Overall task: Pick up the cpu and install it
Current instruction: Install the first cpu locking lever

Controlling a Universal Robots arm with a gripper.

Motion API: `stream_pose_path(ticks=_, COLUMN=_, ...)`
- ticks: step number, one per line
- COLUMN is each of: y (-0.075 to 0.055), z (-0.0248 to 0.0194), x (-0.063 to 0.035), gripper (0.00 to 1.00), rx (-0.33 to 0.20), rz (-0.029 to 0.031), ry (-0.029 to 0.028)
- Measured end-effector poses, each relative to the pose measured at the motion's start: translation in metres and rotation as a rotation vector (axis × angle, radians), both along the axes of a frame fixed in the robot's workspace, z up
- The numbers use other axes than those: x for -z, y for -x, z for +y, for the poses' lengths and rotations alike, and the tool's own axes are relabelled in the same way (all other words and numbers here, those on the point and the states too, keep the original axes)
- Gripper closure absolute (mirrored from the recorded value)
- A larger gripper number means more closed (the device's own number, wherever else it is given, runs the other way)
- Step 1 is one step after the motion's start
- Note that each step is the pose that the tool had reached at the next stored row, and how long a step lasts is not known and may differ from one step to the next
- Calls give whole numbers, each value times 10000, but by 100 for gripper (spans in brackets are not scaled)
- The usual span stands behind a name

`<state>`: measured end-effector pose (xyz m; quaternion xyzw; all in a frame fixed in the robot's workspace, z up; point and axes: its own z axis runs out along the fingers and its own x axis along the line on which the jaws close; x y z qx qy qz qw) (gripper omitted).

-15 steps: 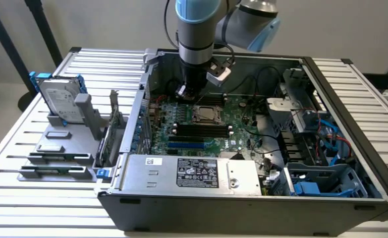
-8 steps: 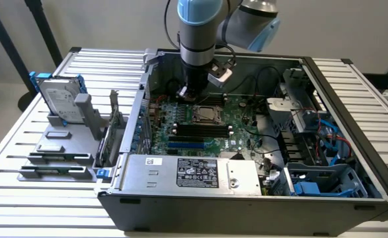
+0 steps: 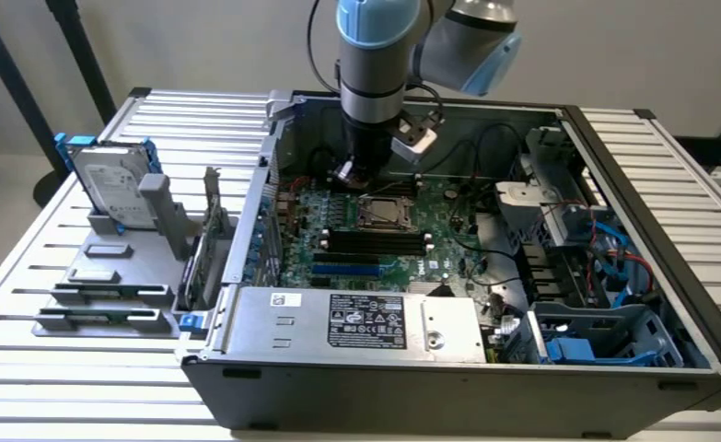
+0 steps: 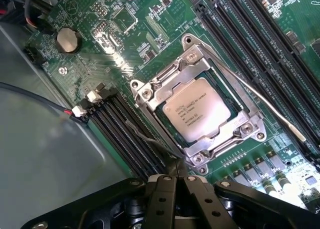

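Observation:
The cpu [image 4: 196,110], a flat silver square with printed text, lies inside the metal socket frame [image 4: 150,89] on the green motherboard [image 4: 125,34]. In the exterior view the cpu [image 3: 381,212] sits mid-board inside the open computer case [image 3: 459,378]. My gripper [image 3: 348,173] hangs over the board just behind the socket. In the wrist view my gripper [image 4: 176,165] is shut, its black fingers pressed together with nothing seen between them. Its tips are beside a corner of the frame, close to a thin wire lever [image 4: 150,139]. Another wire lever [image 4: 270,109] runs along the far side of the socket.
Black memory slots [image 4: 130,134] flank the socket. A power supply [image 3: 360,318] fills the case's front. Cables and a drive cage [image 3: 581,239] crowd the exterior view's right. Outside the case, on the exterior view's left, stand a hard drive with blue brackets [image 3: 109,189] and a grey holder [image 3: 102,295].

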<state>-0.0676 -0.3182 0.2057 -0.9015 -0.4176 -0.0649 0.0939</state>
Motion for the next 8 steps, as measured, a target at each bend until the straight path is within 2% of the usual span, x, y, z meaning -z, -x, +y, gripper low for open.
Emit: stream_pose_path(ticks=8, y=-35, z=0, x=22, gripper=89, rx=0, rz=2, ry=5)
